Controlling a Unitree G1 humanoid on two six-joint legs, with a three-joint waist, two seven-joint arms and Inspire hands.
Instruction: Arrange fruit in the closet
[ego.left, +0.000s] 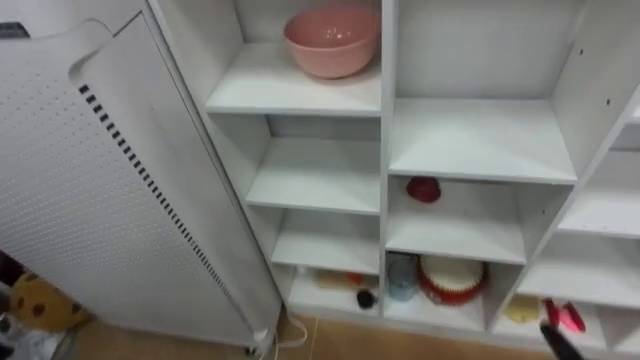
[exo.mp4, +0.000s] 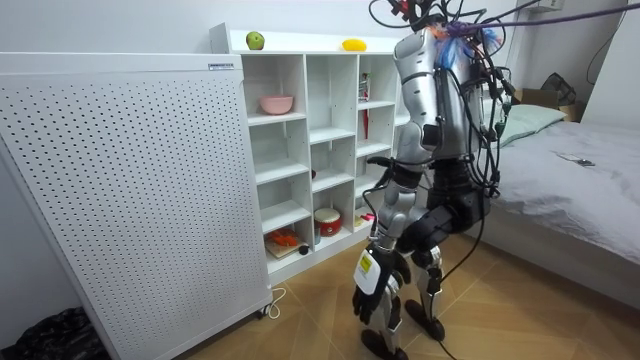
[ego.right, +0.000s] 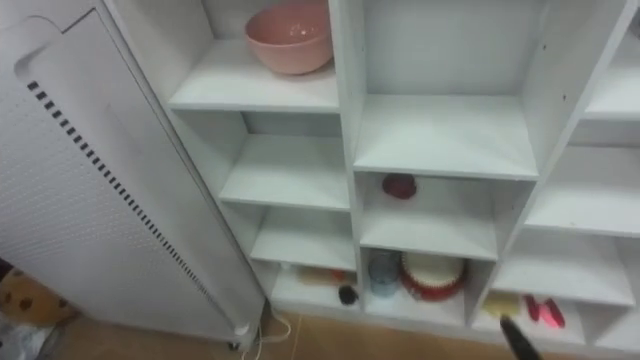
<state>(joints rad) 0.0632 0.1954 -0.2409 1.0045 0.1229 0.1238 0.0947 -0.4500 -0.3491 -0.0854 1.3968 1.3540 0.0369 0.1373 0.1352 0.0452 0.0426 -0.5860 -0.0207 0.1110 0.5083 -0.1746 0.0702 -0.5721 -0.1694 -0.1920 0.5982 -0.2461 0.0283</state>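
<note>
Bending before the closet (ego.left: 386, 150), the robot lets its left robot hand (exo.mp4: 372, 285) hang released and empty; the right robot hand (ego.left: 560, 342) is open and empty too. One red fruit (ego.left: 423, 189) sits shelved; green fruit (exo.mp4: 255, 40) and yellow fruit (exo.mp4: 352, 44) wait on top, so most remains.

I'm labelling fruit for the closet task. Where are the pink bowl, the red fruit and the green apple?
pink bowl (ego.left: 330, 45), left eye view, on its outer wall.
red fruit (ego.left: 423, 189), left eye view, on its middle.
green apple (exo.mp4: 255, 40), room view, on its middle.
</note>
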